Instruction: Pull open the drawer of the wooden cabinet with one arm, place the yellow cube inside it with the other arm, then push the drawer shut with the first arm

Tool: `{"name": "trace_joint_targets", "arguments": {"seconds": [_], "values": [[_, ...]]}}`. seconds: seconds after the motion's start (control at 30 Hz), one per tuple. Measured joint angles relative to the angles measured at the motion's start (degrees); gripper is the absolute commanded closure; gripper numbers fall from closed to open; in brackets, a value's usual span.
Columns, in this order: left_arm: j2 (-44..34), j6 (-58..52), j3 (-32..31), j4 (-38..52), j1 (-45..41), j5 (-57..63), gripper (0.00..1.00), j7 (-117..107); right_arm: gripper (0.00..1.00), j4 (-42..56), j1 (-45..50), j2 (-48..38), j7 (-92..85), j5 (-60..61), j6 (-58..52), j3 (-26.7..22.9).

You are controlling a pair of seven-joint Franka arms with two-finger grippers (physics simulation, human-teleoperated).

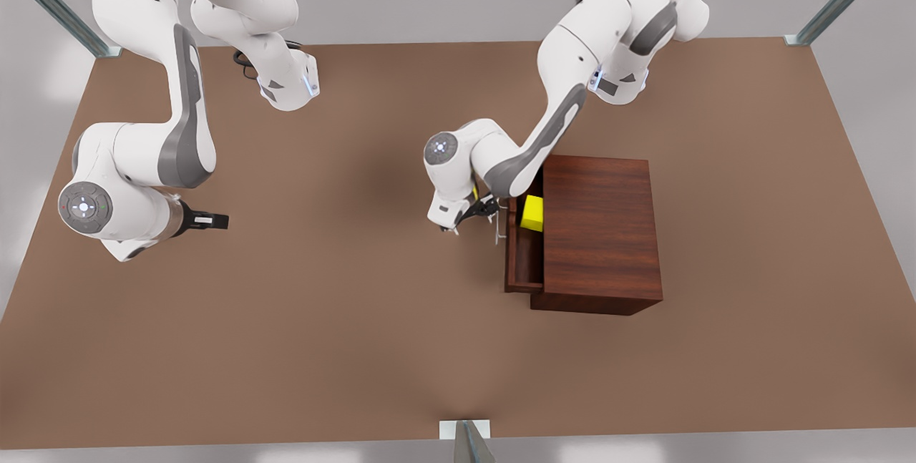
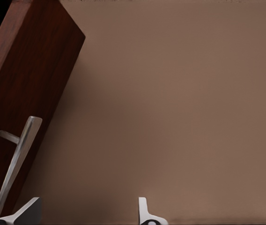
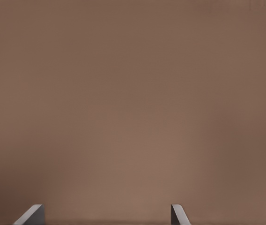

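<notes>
The wooden cabinet [image 1: 600,234] stands on the table at the front view's right. Its drawer [image 1: 521,255] is pulled partly out toward the front view's left. The yellow cube [image 1: 532,213] lies inside the drawer, half under the cabinet's top. My left gripper [image 1: 481,214] hovers open just outside the drawer front [image 2: 25,70]. The silver bar handle [image 2: 16,164] lies beside one finger [image 2: 30,211], not between the two. My right gripper [image 1: 215,220] waits open over bare table at the front view's left, fingertips [image 3: 180,214] apart and holding nothing.
The brown table [image 1: 358,320] spreads wide around the cabinet. Metal frame posts [image 1: 469,441] stand at the table's edges and corners. The left arm's forearm [image 1: 544,134] reaches over the cabinet's back corner.
</notes>
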Motion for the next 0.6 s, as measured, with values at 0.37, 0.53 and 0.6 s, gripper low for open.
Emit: {"name": "trace_joint_targets", "arguments": {"seconds": [0.37,0.53,0.6], "values": [[-2.38,0.66,0.07,-3.52,1.51,-0.61,0.0,2.82,0.0,1.05,0.04,0.46,-1.56,0.19,-0.08,0.0],[-3.23,1.09,0.16,-5.06,2.77,-0.6,0.0,4.19,0.0,1.11,0.13,0.46,-1.93,0.19,-0.14,0.03],[-3.3,1.18,0.22,-5.17,2.97,-0.59,0.0,4.66,0.0,1.21,0.11,0.46,-2.06,0.17,-0.15,0.07]]}}
